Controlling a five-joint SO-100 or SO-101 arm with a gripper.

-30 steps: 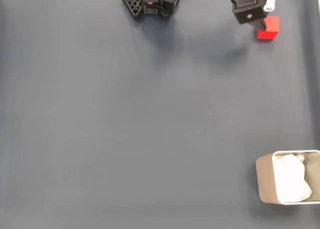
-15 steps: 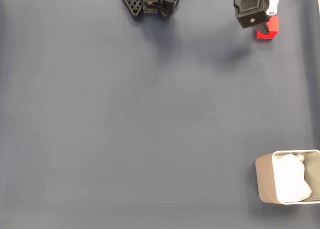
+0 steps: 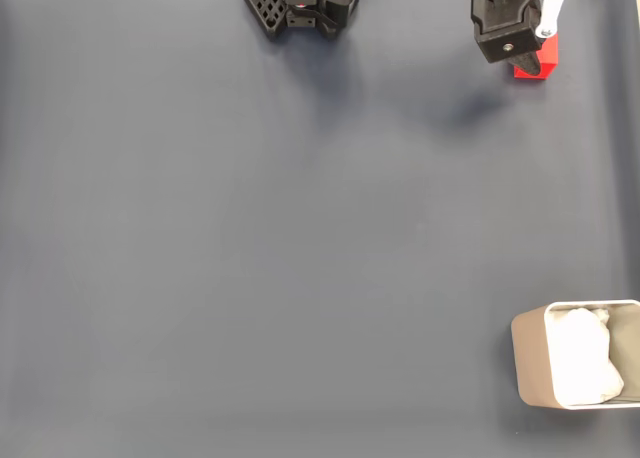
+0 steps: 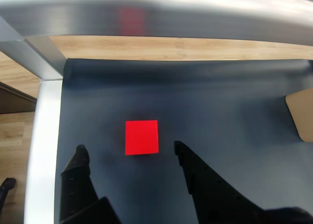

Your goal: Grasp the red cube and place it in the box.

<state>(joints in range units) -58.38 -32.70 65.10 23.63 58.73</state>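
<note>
The red cube (image 3: 537, 68) lies on the dark mat at the top right of the fixed view, partly covered by my gripper (image 3: 533, 46) above it. In the wrist view the red cube (image 4: 142, 137) sits flat on the mat between the tips of the two black fingers (image 4: 78, 158), closer to the right one. The gripper (image 4: 129, 148) is open and neither finger touches the cube. The beige box (image 3: 530, 363) with white paper inside stands at the bottom right corner of the fixed view, far from the gripper.
A second black gripper (image 3: 300, 3) sits at the top centre. In the wrist view, an aluminium frame (image 4: 46, 136) and wooden tabletop (image 4: 171, 48) border the mat just beyond the cube. A beige piece (image 4: 299, 114) shows at the right edge.
In the fixed view the gripper has shifted down and slightly right, so it now covers more of the cube. The cube and the box have not moved.
</note>
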